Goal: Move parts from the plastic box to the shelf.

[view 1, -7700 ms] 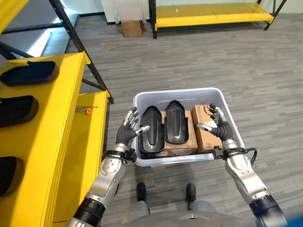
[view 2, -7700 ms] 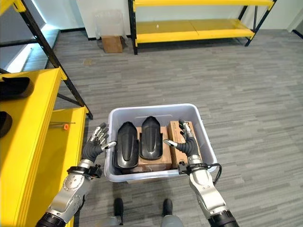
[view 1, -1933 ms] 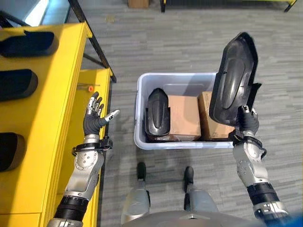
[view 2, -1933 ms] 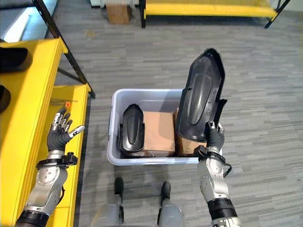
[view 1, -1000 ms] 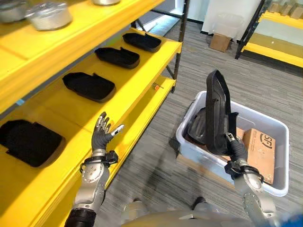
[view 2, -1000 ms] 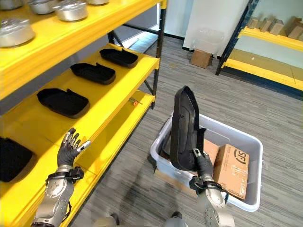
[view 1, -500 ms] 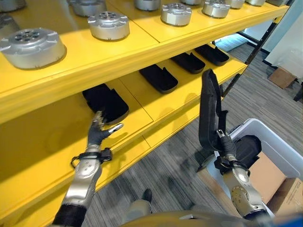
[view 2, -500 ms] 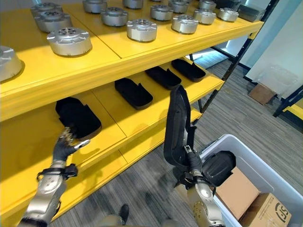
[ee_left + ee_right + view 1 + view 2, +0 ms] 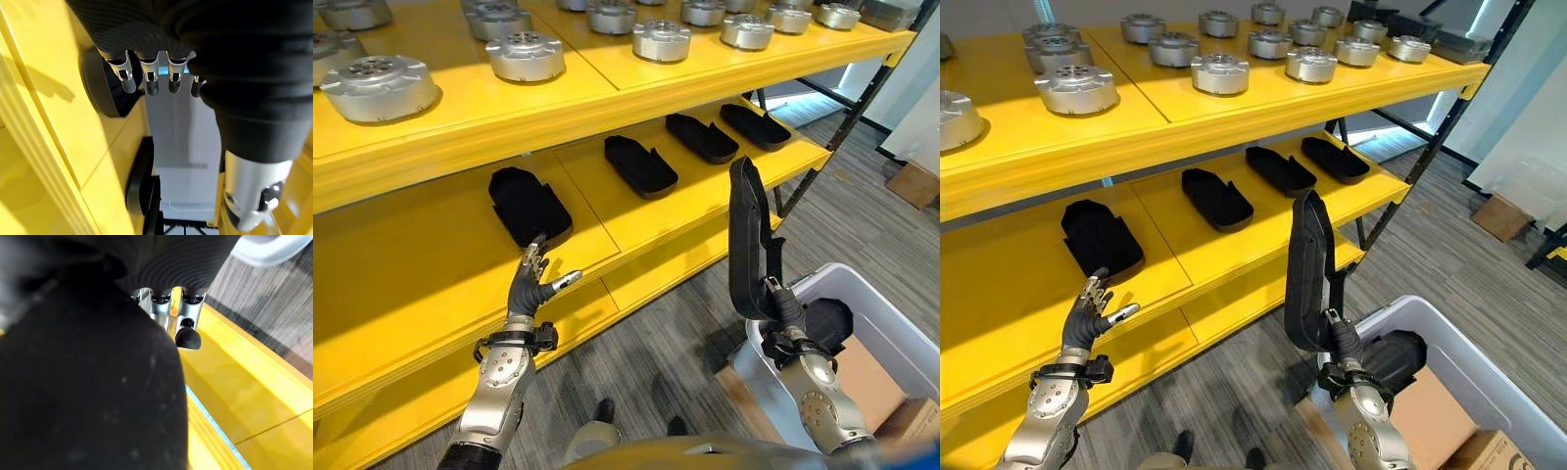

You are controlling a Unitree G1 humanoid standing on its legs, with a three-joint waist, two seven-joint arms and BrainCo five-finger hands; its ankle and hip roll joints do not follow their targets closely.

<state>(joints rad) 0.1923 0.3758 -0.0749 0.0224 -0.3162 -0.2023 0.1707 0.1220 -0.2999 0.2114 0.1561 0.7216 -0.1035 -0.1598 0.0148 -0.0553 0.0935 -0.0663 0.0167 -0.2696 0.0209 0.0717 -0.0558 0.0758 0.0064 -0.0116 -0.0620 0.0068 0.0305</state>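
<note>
A long black part (image 9: 747, 240) is held upright by its lower end in the right hand (image 9: 787, 315), whose fingers are clamped round it. The part is raised above the near corner of the plastic box (image 9: 886, 318) and stands just in front of the yellow shelf (image 9: 431, 264), level with its middle board. A second black part (image 9: 827, 323) is seen lying inside the box, beside brown cardboard cartons (image 9: 862, 377). Four black parts are laid in a row on the shelf's middle board, the nearest (image 9: 529, 206) just beyond the left hand (image 9: 534, 284). That hand is held over the front edge of the same board, its fingers (image 9: 148, 81) apart and straight, with nothing gripped. Round silver metal parts (image 9: 526, 54) are set out in rows on the shelf's top board.
</note>
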